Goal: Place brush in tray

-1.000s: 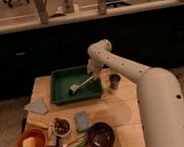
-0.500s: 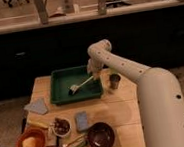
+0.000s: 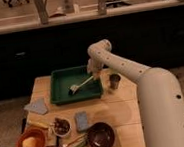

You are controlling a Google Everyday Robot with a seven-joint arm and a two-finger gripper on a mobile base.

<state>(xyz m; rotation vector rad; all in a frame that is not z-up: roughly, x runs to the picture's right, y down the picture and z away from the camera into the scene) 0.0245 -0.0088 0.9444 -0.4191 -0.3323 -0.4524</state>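
Observation:
The dark green tray [image 3: 63, 94] sits at the back of the wooden table. The brush [image 3: 82, 84] lies slanted inside it, with its dark-bristled head [image 3: 73, 89] low on the tray floor and its pale handle rising to the right. My gripper [image 3: 92, 75] hangs over the tray's right side, right at the upper end of the handle. Whether it holds the handle does not show.
A metal cup [image 3: 115, 80] stands just right of the tray. In front are a grey cloth [image 3: 38, 106], a blue-grey sponge [image 3: 81, 120], a small bowl of dark bits [image 3: 61, 126], an orange bowl [image 3: 31, 144], a dark bowl [image 3: 100, 136] and a green-handled utensil [image 3: 78, 146].

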